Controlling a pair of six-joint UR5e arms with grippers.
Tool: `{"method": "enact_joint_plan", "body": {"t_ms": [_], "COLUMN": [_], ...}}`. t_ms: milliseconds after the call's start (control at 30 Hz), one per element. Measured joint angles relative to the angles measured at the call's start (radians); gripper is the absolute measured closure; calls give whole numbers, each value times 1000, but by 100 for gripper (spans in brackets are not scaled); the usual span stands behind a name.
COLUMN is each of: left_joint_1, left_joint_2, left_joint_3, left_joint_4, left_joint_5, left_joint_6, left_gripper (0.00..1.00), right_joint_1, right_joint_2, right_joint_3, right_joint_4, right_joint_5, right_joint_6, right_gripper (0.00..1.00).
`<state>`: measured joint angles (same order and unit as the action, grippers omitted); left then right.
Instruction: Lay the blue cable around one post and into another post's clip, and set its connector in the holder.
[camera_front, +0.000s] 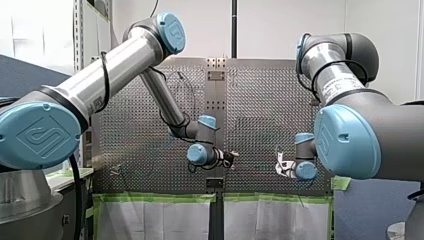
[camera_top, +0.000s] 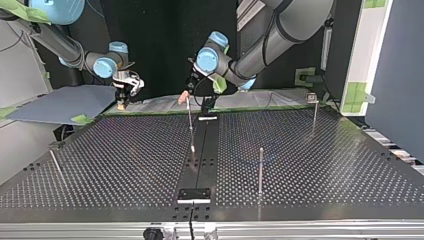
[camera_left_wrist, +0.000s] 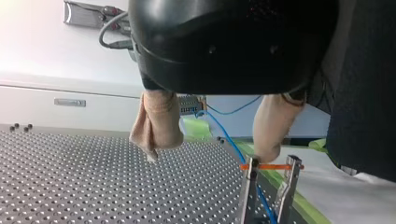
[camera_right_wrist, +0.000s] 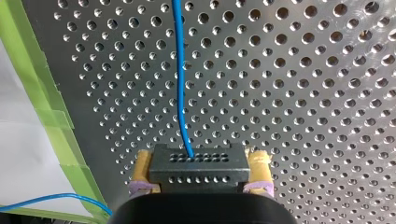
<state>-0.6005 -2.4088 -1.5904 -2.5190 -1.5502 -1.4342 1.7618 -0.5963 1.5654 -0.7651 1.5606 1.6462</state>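
In the right wrist view my right gripper (camera_right_wrist: 201, 162) is shut on a black connector (camera_right_wrist: 198, 175), held between its yellow pads (camera_right_wrist: 142, 170) just above the perforated table (camera_right_wrist: 303, 93). A blue cable (camera_right_wrist: 180, 84) runs out of the connector, ahead over the plate. In the left wrist view my left gripper (camera_left_wrist: 210, 154) is open, its beige fingers (camera_left_wrist: 156, 126) wide apart. The blue cable (camera_left_wrist: 228, 136) passes between them, untouched, and down behind a clipped post (camera_left_wrist: 250, 191) with an orange band (camera_left_wrist: 271, 166). In the top view my left gripper (camera_top: 187, 97) hangs over a thin post (camera_top: 190, 125).
More thin posts (camera_top: 260, 170) (camera_top: 314, 112) (camera_top: 56, 165) stand on the table. A black holder block (camera_top: 194, 195) sits at the top view's near edge, on the centre strip. Green tape (camera_right_wrist: 51, 116) lines the table edge. A grey board (camera_top: 60, 105) lies beyond my right gripper (camera_top: 122, 102).
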Motion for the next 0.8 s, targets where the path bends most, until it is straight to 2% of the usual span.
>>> {"method": "enact_joint_plan", "body": {"t_ms": [300,800], "left_joint_1": [-1,-1], "left_joint_2": [0,0], "left_joint_3": [0,0], "left_joint_4": [-1,-1], "left_joint_5": [-13,-18], "left_joint_6": [-30,-34], "left_gripper": [2,2], "right_joint_1": [0,0], "right_joint_2": [2,4], "right_joint_3": [0,0], "right_joint_4": [0,0], "right_joint_5": [0,0], "right_joint_6": [0,0], "right_gripper": [82,82]}}
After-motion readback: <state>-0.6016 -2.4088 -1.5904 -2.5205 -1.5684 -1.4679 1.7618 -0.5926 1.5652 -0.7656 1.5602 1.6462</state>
